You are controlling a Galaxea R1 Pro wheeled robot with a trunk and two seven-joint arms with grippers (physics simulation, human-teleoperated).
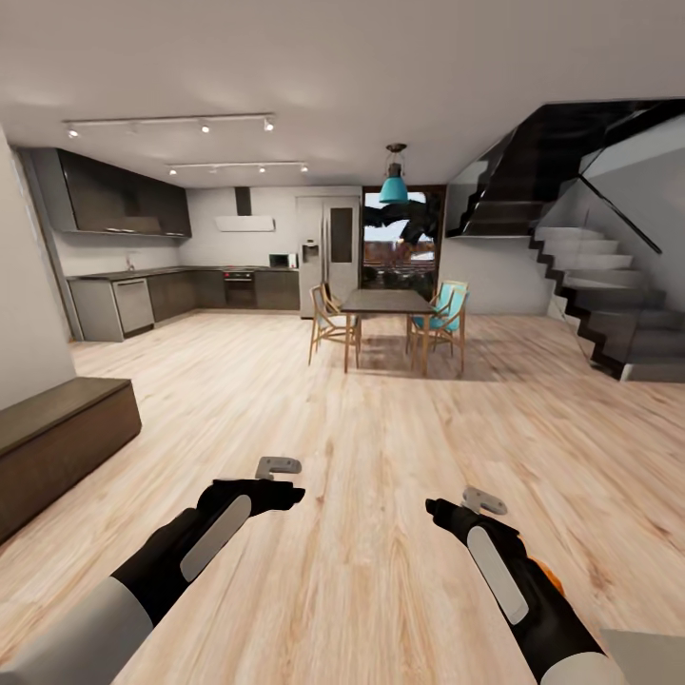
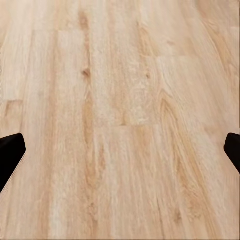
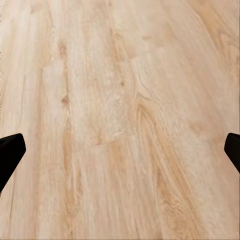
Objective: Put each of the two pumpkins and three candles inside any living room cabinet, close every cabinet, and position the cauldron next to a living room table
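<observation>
The long, low, dark-brown cabinet [image 1: 59,440] stands against the left wall, its visible fronts flush. A sliver of bright orange, apparently a pumpkin [image 1: 549,574], peeks out behind my right forearm; most of it is hidden. A pale grey corner at the lower right edge looks like the table [image 1: 655,655]. The candles and the cauldron are out of view. My left gripper [image 1: 281,480] [image 2: 120,150] and right gripper [image 1: 463,506] [image 3: 120,150] hang over bare wood floor, both open and holding nothing, black fingertips [image 2: 11,150] [image 3: 11,150] far apart.
Pale wood floor [image 1: 381,457] stretches ahead. A dining table [image 1: 385,303] with several chairs stands in the middle distance under a teal lamp. The kitchen counters [image 1: 181,290] run along the far left, and a dark staircase [image 1: 590,285] rises on the right.
</observation>
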